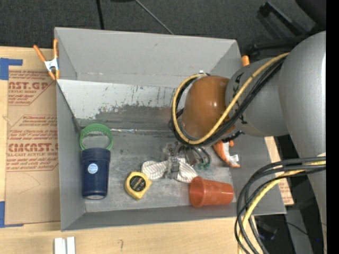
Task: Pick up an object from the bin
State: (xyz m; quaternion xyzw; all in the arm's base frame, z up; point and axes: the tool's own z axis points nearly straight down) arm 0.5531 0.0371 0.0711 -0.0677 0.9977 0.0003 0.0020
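My gripper [174, 162] reaches down below the orange wrist cover into the middle of the bin floor. It stands right on a white, grey-patterned crumpled piece [154, 168] that spreads out to both sides of it. A small green and wire-like thing [204, 165] lies just right of the gripper. An orange-red plastic cup [211, 192] lies on its side in front and to the right. A yellow tape measure [137, 184] lies to the front left.
A navy blue cylinder [95, 172] lies along the left wall, with a green ring [96, 137] behind it. An orange and white thing [225, 153] lies by the right wall, partly under the arm. The arm and its cables cover the bin's right side.
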